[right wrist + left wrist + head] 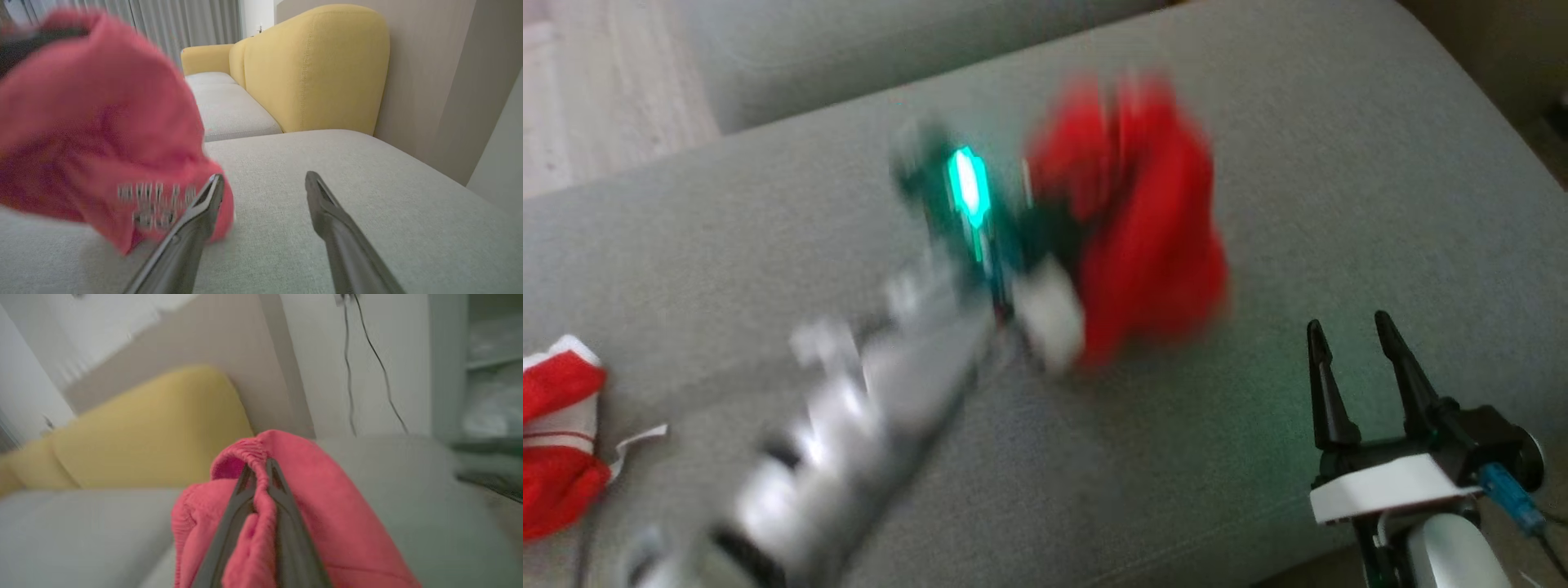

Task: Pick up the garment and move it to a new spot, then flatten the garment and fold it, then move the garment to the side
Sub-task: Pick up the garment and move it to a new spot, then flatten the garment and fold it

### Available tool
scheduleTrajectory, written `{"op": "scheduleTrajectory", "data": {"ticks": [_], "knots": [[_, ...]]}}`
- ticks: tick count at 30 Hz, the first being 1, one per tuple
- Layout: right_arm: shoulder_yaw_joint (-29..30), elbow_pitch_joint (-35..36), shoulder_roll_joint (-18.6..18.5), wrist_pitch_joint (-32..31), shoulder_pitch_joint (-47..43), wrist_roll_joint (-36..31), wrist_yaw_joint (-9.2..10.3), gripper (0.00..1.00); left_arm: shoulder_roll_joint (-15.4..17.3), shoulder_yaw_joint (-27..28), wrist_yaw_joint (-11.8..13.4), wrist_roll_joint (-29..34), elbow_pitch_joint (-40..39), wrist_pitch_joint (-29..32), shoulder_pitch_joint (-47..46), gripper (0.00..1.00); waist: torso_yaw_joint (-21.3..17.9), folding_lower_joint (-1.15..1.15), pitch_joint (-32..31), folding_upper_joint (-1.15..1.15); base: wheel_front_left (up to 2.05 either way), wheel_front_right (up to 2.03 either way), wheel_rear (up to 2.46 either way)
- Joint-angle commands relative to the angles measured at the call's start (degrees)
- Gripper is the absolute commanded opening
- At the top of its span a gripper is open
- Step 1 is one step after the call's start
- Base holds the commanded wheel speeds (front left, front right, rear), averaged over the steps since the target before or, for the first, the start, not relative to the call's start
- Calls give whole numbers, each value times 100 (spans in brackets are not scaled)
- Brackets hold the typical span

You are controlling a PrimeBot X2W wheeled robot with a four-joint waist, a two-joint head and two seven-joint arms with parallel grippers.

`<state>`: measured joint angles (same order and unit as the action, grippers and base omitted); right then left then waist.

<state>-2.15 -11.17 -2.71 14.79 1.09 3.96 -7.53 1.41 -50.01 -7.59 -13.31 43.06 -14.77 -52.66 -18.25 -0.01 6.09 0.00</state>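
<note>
pinching the red garment [327,506], left claw [258,467]; right claw [1349,325] spread apart.

No text can be read. In the right wrist view the red garment [102,114] carries a white print [153,204] in two short rows on its near lower part, but it is too blurred to make out any letter.

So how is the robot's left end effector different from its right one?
The left end effector is shut, pinching the gathered edge of the red ribbed garment; the right end effector is open and empty. The left reaches over the middle of the grey fabric sofa cushion; the right sits at its near edge. Both have two long dark fingers.
</note>
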Motion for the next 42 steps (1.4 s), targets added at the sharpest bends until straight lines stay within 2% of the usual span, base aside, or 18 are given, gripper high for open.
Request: {"op": "scheduleTrajectory", "data": {"ticks": [1, 2, 3, 4, 7, 9, 10, 12, 15, 22, 26, 30, 36, 42], "knots": [[-165, 194, -18, 21, 60, 62, 4, 100, 190, -91, 11, 2, -138, -21, 397, 0, -26, 1, 182, 0, 0, 0, 0], [-179, 179, -18, 21, 58, 70, 4, 100, 183, -203, 11, 9, -114, -21, 706, 0, -1, 1, 213, 0, 0, 0, 0], [-179, 162, -18, 21, 55, 75, 4, 100, 177, -327, 41, 64, -67, -21, 979, 26, 39, 1, 233, 0, 0, 0, 0], [-176, 146, -18, 21, 49, 106, 4, 100, 172, -455, 77, 122, 28, -22, 1228, 100, 85, 1, 248, 0, 0, 0, 0], [-172, 88, -18, 21, 21, 208, 4, 100, 158, -530, 306, 85, -13, -22, 1849, 100, 281, 1, 209, 0, 0, 0, 0], [-135, 75, -18, 21, -22, 199, 4, 100, 154, -413, 581, 35, -266, -22, 2165, 100, 474, 1, 122, 0, 0, 0, 0], [-135, 75, -18, 21, -22, 199, 4, 100, 154, -413, 581, 35, -266, -22, 2165, 100, 474, 1, 122, 0, 0, 0, 0], [-106, 98, -17, 21, -85, 169, 4, 100, 152, -218, 877, -5, -624, -22, 2472, 100, 682, 1, 7, 0, 0, 0, 0], [-54, 148, -17, 21, -242, 113, 4, 100, 151, 236, 1178, -189, -1186, -22, 3029, 100, 991, 1, -245, 0, 0, 0, 0], [258, 294, -17, 21, -765, 120, 4, 100, 179, 1596, 1609, -337, -2598, -22, 4264, 100, 1668, 1, -767, 0, 0, 0, 0], [296, 392, -17, 21, -932, 117, 4, 100, 169, 2286, 1645, -196, -3314, -22, 4788, 100, 1900, 1, -897, 0, 0, 0, 0], [174, 480, -17, 21, -1068, 182, 4, 100, 159, 2755, 1637, 2, -3636, -22, 5246, 100, 1996, 1, -1041, 0, 0, 0, 0], [161, 579, -17, 21, -1221, 221, 4, 100, 150, 3168, 1659, 193, -3795, -22, 5673, 100, 2068, 1, -1170, 0, 0, 0, 0], [127, 628, -17, 21, -1266, 256, 4, 100, 148, 3310, 1684, 158, -3807, -23, 5803, 100, 2095, 1, -1228, 0, 0, 0, 0]]}}
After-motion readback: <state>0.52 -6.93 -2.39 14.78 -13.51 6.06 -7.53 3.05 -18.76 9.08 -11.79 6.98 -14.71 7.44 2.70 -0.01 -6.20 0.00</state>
